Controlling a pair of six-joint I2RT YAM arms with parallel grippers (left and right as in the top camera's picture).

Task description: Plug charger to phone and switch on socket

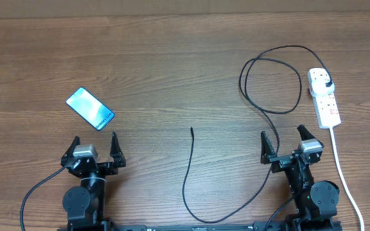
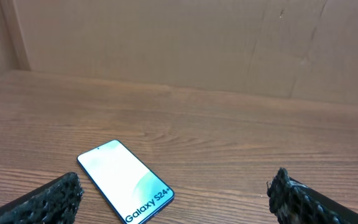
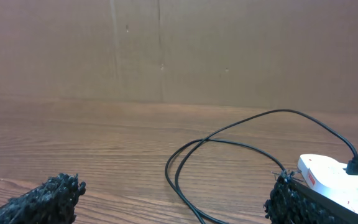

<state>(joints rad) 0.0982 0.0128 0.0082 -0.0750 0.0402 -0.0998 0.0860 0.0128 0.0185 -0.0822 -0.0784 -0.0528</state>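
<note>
With left hand [image 1: 95, 138] and right hand [image 1: 282, 133] held wide open, empty, the thin charger tip [image 1: 192, 130], three o'clock of the phone [image 1: 90, 108], was judged easily fumbled.

Even diffuse light, soft faint shadows; overhead view sharp; wrist views slightly soft, phone [image 2: 124, 179] screen glowing bright.

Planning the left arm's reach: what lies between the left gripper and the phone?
Nothing. Only bare table separates the left gripper from the phone, as the overhead and left wrist views both show.
</note>
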